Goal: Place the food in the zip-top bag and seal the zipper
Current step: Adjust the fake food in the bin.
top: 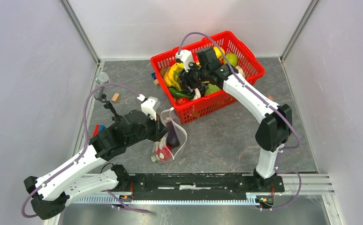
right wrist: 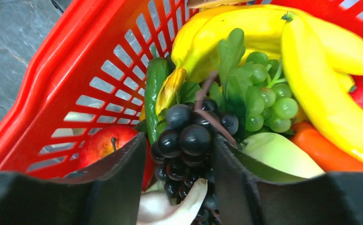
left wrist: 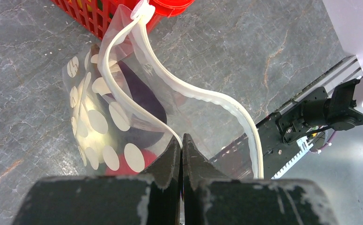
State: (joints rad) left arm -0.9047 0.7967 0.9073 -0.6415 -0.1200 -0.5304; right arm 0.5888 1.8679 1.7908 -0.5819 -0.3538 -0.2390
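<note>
Left jaws first: we see them closed all the way, pinching the top edge of the clear plastic zip-top bag printed with white round dots (left wrist: 100, 122), so the bag starts right at the tips and spreads away from them. The narrow whitish zipper strip (left wrist: 203, 98) isn't sealed. Its two sides curve apart, one running down to the pinch point and the other swinging wide to the right. The bag sits on the grey marbled table (top: 226, 140), just in front of the near wall of the red plastic lattice basket (top: 207, 105). We count at least three things through the film, one dark purple piece (left wrist: 144, 105), one red piece (left wrist: 139, 164) and one pale yellowish piece. The right jaws are down inside the basket and stand well apart, one on each side of a bunch of black toy grapes (right wrist: 191, 138) that fills the gap between them. Whether they actually press on it we can't tell. Around that bunch we count one bunch of green grapes (right wrist: 268, 101), at least two yellow bananas (right wrist: 311, 79), one red apple (right wrist: 104, 143), one slim dark green vegetable (right wrist: 155, 84), one orange piece (right wrist: 325, 152), one pale green piece (right wrist: 278, 152) and one whitish piece (right wrist: 165, 208) at the bottom edge. One bag, one basket.
</note>
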